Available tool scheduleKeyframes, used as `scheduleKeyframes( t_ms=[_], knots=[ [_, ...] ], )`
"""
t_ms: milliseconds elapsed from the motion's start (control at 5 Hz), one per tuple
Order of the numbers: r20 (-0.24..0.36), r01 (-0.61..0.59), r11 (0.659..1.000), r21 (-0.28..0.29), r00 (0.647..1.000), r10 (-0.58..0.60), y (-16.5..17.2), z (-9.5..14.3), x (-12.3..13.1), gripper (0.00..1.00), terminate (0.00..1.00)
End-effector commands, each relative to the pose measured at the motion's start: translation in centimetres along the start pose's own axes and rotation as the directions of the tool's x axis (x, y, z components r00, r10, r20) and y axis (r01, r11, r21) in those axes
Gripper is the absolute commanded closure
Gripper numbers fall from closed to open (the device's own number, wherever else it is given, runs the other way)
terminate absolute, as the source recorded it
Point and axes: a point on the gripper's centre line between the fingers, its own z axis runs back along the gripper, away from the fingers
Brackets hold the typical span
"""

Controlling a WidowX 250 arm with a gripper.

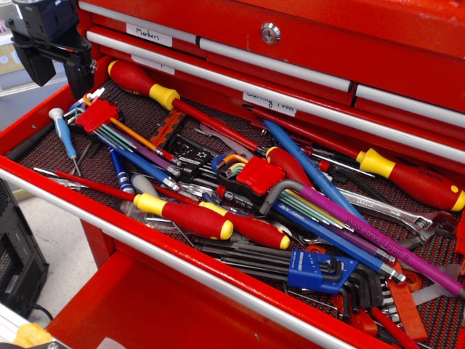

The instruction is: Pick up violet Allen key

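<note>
The violet Allen key (385,246) lies in the open red tool drawer (182,265), right of centre. Its violet-magenta shaft with dark lettering runs diagonally down to the right. Its grey bent short end sits next to a red hex-key holder (259,174). It rests on top of other tools. My gripper (55,71) hangs at the top left, above the drawer's far left corner and far from the key. Its two dark fingers (34,67) stand apart with nothing between them.
A long blue hex key (336,240) lies just beside the violet one. Several red-and-yellow screwdrivers (190,216), a second red holder with rainbow keys (98,114), a blue holder of black keys (314,269) and a wrench crowd the drawer. Closed upper drawers (290,69) rise behind.
</note>
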Motion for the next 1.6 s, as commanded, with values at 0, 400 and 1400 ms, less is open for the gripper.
scheduleKeyframes(
  t_ms=[0, 400, 1400],
  knots=[
    [0.0, 0.0, 1.0, 0.0, 1.0, 0.0, 0.0, 0.0, 0.0, 0.0, 0.0],
    [0.201, 0.427, 0.903, 0.043, 0.882, -0.426, -5.8, 2.2, -0.5, 0.0, 0.0],
    [-0.023, 0.955, 0.296, -0.018, 0.296, -0.955, -24.5, 5.9, -0.8, 0.0, 0.0]
  ],
)
